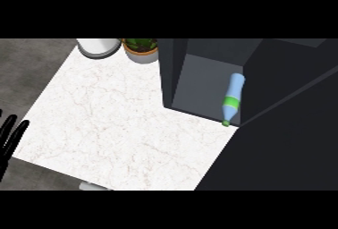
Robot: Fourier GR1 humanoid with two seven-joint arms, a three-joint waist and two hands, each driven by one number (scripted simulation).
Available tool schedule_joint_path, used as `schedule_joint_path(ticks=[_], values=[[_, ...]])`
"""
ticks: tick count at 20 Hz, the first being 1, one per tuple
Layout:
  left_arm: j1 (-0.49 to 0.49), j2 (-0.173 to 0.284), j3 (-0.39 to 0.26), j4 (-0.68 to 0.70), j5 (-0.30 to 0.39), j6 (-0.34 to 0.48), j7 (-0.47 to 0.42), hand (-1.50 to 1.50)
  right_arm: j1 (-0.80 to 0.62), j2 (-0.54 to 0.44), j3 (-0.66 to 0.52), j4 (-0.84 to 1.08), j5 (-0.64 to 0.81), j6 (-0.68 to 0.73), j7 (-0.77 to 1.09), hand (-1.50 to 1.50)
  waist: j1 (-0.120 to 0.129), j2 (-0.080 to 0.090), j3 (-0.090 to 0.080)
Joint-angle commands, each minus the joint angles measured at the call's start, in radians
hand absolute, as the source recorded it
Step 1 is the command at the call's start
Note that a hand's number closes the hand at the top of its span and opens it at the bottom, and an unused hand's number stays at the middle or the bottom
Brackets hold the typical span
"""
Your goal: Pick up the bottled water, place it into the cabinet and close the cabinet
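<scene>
Water bottle (232, 99) lies tilted inside open dark cabinet (198, 67), cap toward front edge. Left robot hand (10, 136) far left of cabinet, off bench (119, 125) edge, fingers straight, holding nothing. Potted plant (141, 48) just left of cabinet.

White marble counter (125, 129) over grey floor (30, 62) (potted plant (141, 48) at the back edge).

Matt white veined marble counter (119, 120)
</scene>
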Motion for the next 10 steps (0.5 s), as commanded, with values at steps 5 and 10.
schedule_joint_path(ticks=[5, 10], values=[[-0.019, 0.008, 0.010, 0.001, 0.012, -0.027, 0.000, -1.50, -0.018, 0.076, 0.109, 0.050, -0.118, -0.011, 0.062, 1.50, 0.041, 0.033, 0.005], [-0.034, 0.012, 0.020, 0.003, 0.017, -0.031, 0.000, -1.50, -0.029, 0.107, 0.049, 0.074, -0.138, -0.050, 0.076, 1.50, 0.037, 0.038, 0.008]])
